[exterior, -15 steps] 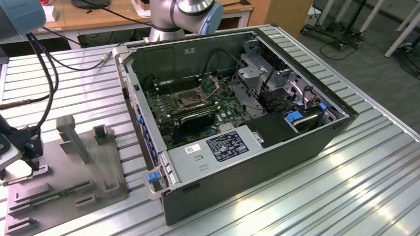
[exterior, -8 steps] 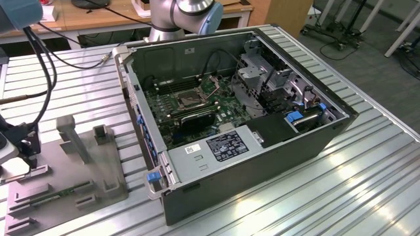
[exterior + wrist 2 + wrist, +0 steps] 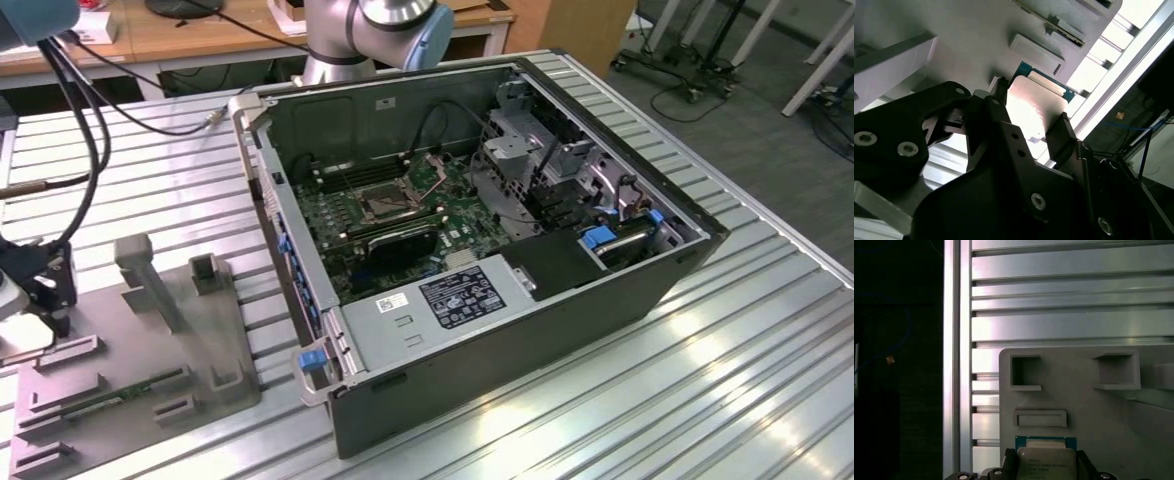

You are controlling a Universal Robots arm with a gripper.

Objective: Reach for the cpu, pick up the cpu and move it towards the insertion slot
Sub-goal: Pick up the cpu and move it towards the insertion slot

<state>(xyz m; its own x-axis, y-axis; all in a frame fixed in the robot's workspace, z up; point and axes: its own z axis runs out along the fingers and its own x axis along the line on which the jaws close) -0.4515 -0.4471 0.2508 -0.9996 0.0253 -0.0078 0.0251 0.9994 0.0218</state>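
Note:
The cpu (image 3: 1031,107), a flat silvery square with a green rim, lies between the two black fingers of my gripper (image 3: 1030,114) in the second wrist view. In the first wrist view the cpu (image 3: 1046,460) sits low over the gray tray (image 3: 1079,405), and a finger presses against each of its side edges. My gripper (image 3: 34,295) is at the exterior view's far left, over the tray's (image 3: 147,350) end. The insertion slot (image 3: 387,203) is the square metal-framed socket on the green board inside the open computer case (image 3: 534,300), well to the exterior view's right of the gripper.
On the tray stand upright gray posts (image 3: 147,280), and a long green memory stick (image 3: 114,397) lies there too. Black cables (image 3: 80,150) hang down to the gripper. The ribbed aluminium table (image 3: 667,400) carries the case and the tray, and its edge runs beside the tray (image 3: 956,365).

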